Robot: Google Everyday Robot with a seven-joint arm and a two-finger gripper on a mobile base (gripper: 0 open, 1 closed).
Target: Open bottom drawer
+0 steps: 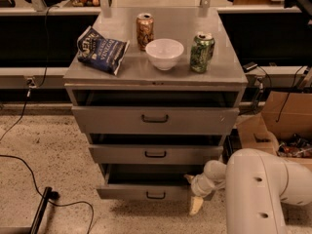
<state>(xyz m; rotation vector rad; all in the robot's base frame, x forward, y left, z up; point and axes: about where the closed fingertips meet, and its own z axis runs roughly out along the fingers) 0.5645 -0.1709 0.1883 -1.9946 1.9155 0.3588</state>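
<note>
The grey metal cabinet (156,77) has three drawers. The bottom drawer (146,191), the slimmest, with a small dark bar handle (155,195), stands pulled out a little, its left end about as far forward as its right. My gripper (193,194) is at the drawer's right end, low by the floor. One pale finger (188,179) points up behind the drawer front and the other (196,206) hangs below it, so the fingers are spread apart. My white arm (258,194) fills the lower right.
On the cabinet top lie a blue chip bag (101,49), a brown can (144,31), a white bowl (165,53) and a green can (201,52). Cardboard boxes (282,121) stand at the right. A black cable (29,179) runs over the floor at the left.
</note>
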